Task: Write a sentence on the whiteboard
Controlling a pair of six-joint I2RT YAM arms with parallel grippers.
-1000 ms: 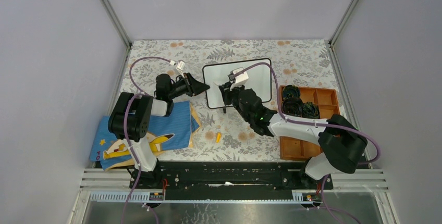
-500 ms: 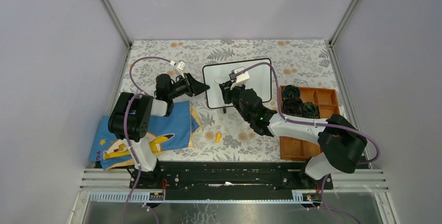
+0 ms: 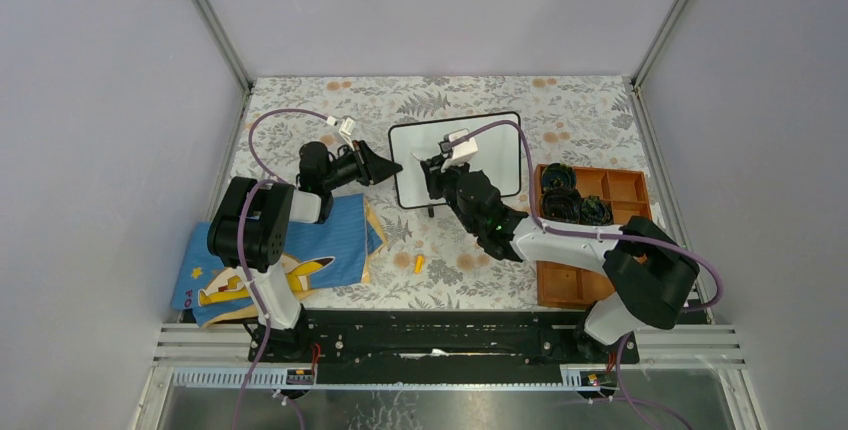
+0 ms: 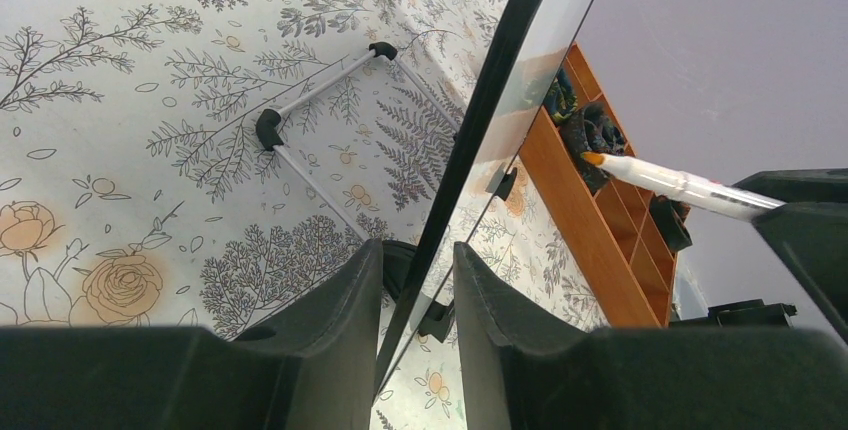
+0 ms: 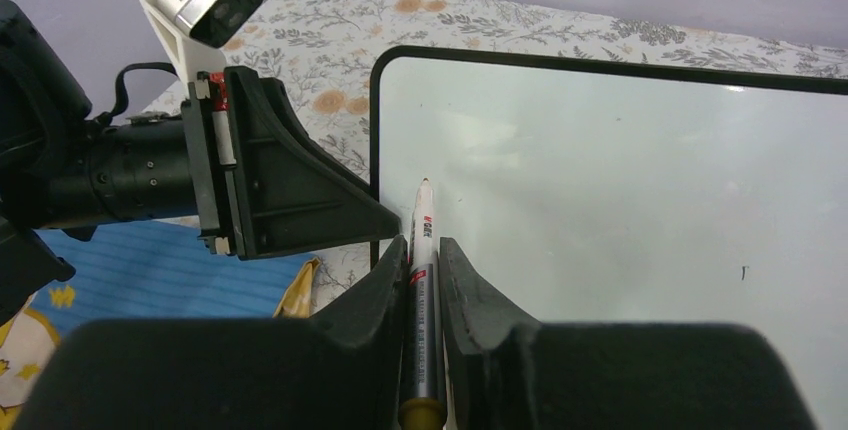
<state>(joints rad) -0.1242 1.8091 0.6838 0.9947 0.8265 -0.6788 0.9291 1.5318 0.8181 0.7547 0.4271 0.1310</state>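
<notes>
The table fills the middle of the top view, covered edge to edge in a pale print of grey ferns and orange roses. The whiteboard stands on it at upper centre, tilted rather than flat. In the left wrist view the board's stand of thin white rods with black corner pieces rests on the print just beside the board's edge. At the right of the frame an orange wooden tray with compartments sits near the board's right side. At lower left a blue cartoon-printed cloth lies rumpled, a tan edge showing under it. A small orange piece lies alone at lower centre, between cloth and tray.
</notes>
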